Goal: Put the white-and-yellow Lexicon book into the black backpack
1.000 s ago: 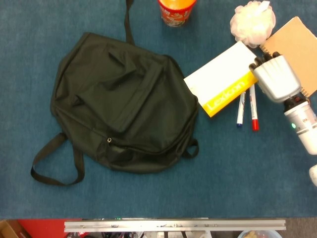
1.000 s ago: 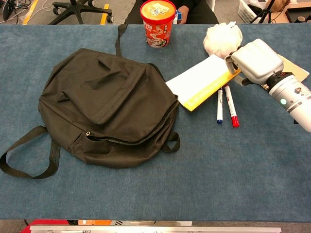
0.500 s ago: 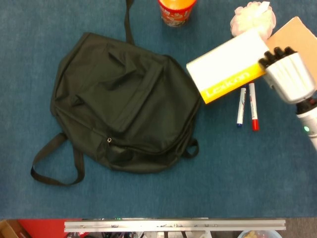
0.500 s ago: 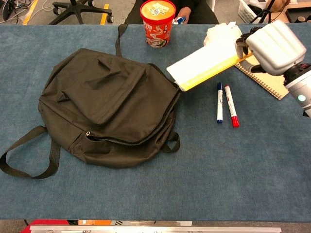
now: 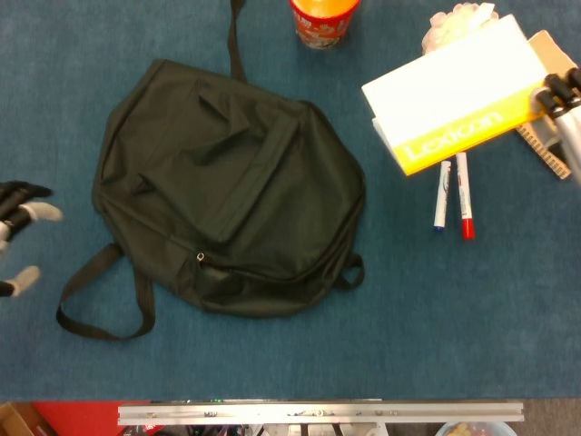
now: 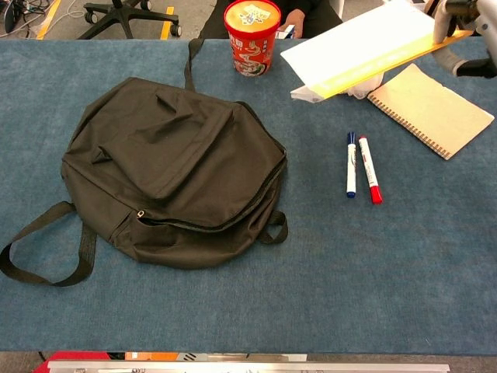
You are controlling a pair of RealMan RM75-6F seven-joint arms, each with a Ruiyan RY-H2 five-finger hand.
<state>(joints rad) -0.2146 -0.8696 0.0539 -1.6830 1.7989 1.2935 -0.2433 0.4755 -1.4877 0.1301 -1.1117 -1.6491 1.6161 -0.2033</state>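
Blue counter [image 6: 404, 264]: my right hand [image 5: 565, 100] grips the book [image 5: 454, 95] aloft at 2 o'clock; backpack [image 5: 227, 182] unzipped, left hand [image 5: 14, 232] empty, fingers apart.

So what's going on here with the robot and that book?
The right hand holds the white-and-yellow Lexicon book by one end, lifted above the table near the two markers and the spiral notebook. The black backpack lies flat and appears unzipped. The left hand shows at the table's left edge, fingers apart, holding nothing.
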